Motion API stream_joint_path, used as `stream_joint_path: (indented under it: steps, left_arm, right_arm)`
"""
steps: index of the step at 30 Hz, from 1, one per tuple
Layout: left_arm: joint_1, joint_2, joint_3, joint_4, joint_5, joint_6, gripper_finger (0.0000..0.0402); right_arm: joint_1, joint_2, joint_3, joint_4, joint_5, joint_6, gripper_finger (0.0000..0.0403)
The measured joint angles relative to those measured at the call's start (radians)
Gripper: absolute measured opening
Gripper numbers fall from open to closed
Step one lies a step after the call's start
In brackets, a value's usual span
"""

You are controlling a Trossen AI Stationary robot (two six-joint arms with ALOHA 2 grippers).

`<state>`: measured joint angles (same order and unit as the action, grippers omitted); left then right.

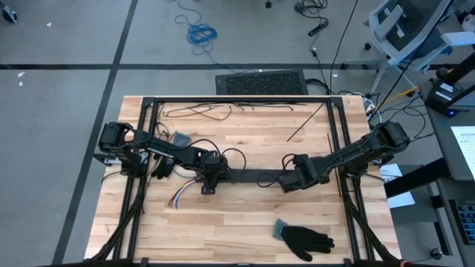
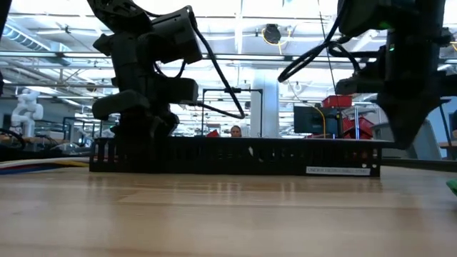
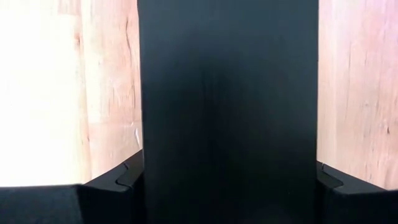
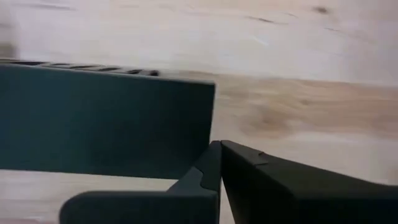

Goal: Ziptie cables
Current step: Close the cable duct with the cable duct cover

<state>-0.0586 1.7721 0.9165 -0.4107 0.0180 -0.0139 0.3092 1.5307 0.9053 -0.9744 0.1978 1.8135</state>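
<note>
Right, from the high view you are working both arms at the black slotted strip (image 1: 249,178): the left end effector (image 1: 208,182) is sitting over one end of it, the right end effector (image 1: 291,182) at the other. The cables (image 1: 178,197) are lying on the surface (image 1: 245,222) just beside the left end effector, on the side away from the right one, and neither end effector is touching them. A black glove (image 1: 306,239) is lying well apart from both.

In the low view the strip (image 2: 235,155) is resting flat, with the left end effector (image 2: 139,132) down on one end and the right end effector (image 2: 410,139) by the other. The cable ends (image 2: 36,164) are showing beyond the left end.

In the left wrist view the fingers (image 3: 127,177) are straddling the strip (image 3: 227,112), clamped on its two sides. In the right wrist view the fingers (image 4: 249,168) are clenched on nothing, just beside the strip's end (image 4: 106,124).

The risk, as I judge it: the cables are staying loose outside the strip while you are holding only the strip. If you drag or lift it, the left end could sweep the wires away or fan them apart. The clenched right end effector could also nudge the strip askew.
</note>
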Motion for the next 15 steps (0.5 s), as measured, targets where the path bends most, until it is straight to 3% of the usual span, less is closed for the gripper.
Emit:
stream_joint_path:
  steps: [3, 9, 13, 15]
  left_arm:
    - [0.000, 0.000, 0.001, 0.019, -0.004, 0.007, 0.0248]
    - [-0.001, 0.000, 0.001, 0.031, -0.009, -0.002, 0.0248]
    - [-0.002, 0.000, 0.001, 0.028, -0.012, -0.005, 0.0248]
    - [-0.002, 0.000, 0.001, 0.015, -0.014, -0.011, 0.0248]
  right_arm:
    - [0.020, -0.002, 0.008, -0.098, -0.069, 0.023, 0.0000]
    - [0.050, -0.006, 0.005, -0.187, -0.104, 0.071, 0.0000]
    - [0.052, -0.007, 0.004, -0.068, 0.035, 0.133, 0.0000]
    - [0.052, -0.007, -0.005, -0.005, 0.084, 0.081, 0.0000]
